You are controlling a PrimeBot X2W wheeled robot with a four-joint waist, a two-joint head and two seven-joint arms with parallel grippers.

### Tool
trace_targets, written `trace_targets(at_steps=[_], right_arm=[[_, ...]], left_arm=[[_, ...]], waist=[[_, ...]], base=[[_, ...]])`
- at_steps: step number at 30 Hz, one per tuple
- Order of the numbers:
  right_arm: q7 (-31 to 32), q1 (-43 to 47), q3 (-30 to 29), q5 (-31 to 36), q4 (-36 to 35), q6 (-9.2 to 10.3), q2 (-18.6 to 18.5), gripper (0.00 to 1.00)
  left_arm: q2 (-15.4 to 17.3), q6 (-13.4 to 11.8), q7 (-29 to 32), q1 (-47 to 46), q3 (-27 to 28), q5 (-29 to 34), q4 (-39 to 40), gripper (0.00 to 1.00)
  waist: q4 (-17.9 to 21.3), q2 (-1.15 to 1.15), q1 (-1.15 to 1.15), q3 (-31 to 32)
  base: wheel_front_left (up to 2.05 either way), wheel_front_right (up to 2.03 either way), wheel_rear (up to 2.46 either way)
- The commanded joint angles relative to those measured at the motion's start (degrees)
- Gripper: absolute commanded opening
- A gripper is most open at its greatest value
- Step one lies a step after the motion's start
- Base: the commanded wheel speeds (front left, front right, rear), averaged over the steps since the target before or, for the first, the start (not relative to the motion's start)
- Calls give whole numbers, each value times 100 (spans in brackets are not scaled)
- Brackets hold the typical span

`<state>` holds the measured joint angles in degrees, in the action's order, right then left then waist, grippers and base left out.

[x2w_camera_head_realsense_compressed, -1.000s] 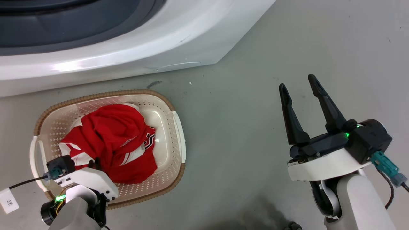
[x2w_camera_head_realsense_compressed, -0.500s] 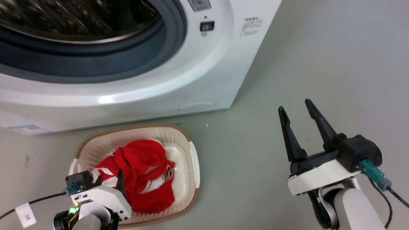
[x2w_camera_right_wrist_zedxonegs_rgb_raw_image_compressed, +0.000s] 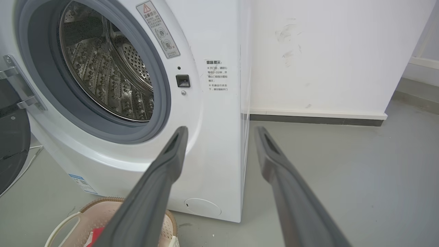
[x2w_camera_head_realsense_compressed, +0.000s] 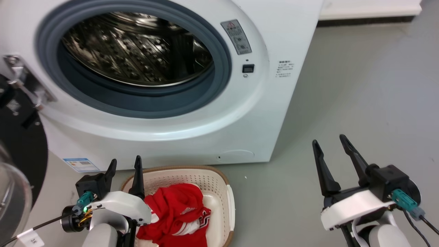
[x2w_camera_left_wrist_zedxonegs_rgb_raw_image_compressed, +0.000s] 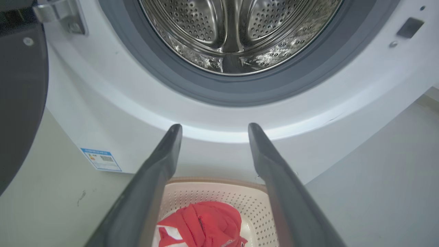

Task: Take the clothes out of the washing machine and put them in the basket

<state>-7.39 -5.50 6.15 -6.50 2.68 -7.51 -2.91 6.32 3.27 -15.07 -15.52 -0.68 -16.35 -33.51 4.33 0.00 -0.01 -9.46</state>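
Work looks nearly done: we see the red jersey [x2w_camera_head_realsense_compressed: 178,212] heaped in the basket [x2w_camera_head_realsense_compressed: 210,180] on the floor before the washing machine [x2w_camera_head_realsense_compressed: 264,113], whose steel drum [x2w_camera_head_realsense_compressed: 137,51] looks empty as far as we can see. Our left gripper [x2w_camera_head_realsense_compressed: 125,160] and right gripper [x2w_camera_head_realsense_compressed: 328,139] hang with fingers spread, holding nothing.

My left pincer [x2w_camera_head_realsense_compressed: 125,159] and right pincer [x2w_camera_head_realsense_compressed: 328,138] look matt and dark. I see the white washing machine [x2w_camera_head_realsense_compressed: 260,120] with its glossy casing, its shiny perforated steel drum [x2w_camera_head_realsense_compressed: 137,51], the soft red cloth clothes [x2w_camera_head_realsense_compressed: 178,206], and the smooth cream plastic basket [x2w_camera_head_realsense_compressed: 205,180].
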Motion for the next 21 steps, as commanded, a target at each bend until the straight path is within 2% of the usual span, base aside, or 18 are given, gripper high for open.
trace_targets(at_steps=[1, 11, 21], right_arm=[[28, 143, -73, 55, -24, 4, 7, 100], [128, 634, -283, 56, -1, 4, 7, 100], [224, 879, -366, 85, -131, 4, 7, 100]], left_arm=[[-53, 0, -14, 173, 47, 122, 310, 100], [-109, 17, -14, 786, -63, 655, 1493, 100], [-62, -1, -14, 1110, -175, 735, 1753, 100]], waist=[[-199, 0, 1, 289], [-336, 0, 1, 965], [-264, 0, 1, 1131]], base=[[0, 0, 0], [0, 0, 0], [0, 0, 0]])
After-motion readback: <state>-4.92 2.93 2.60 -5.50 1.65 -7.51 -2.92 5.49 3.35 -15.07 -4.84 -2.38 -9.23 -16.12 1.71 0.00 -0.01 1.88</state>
